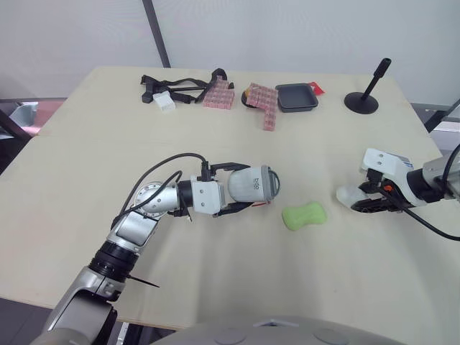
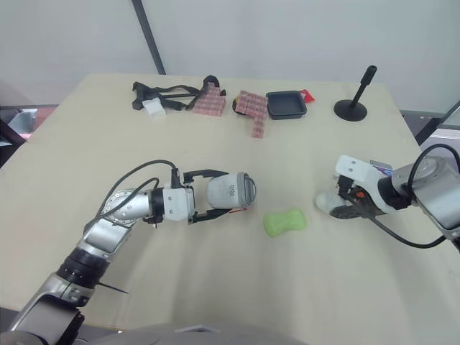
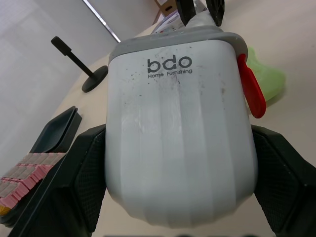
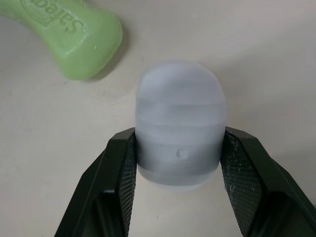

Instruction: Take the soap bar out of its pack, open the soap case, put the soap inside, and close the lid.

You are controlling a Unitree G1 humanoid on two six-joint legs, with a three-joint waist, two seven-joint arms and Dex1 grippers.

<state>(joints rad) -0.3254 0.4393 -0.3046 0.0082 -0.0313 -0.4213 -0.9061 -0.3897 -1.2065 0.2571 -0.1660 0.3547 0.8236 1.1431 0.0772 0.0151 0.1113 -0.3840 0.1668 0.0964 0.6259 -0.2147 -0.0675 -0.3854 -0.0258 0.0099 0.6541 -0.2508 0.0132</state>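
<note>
Grips the case (image 1: 251, 185) sideways in the left jaws, shut on its flanks, at frame centre, rim end toward the right. Pinches what looks like the pale lid (image 1: 350, 192) in the right jaws, closed on its sides, at the right edge, low on the surface (image 1: 108, 129). Has the soap (image 1: 304, 215) lying bare just right of centre, apart from both. With no jaws free, must probably park the lid first. Could squirt the slick, rounded bar out of a pinch, or spill it from the tilted case.

Soap bar (image 1: 304, 215): green, unwrapped, lying flat between case and lid.
Soap case (image 1: 251, 187): white-grey, red latch, lying sideways.
Lid (image 4: 180, 133): translucent white, sitting apart.
</note>
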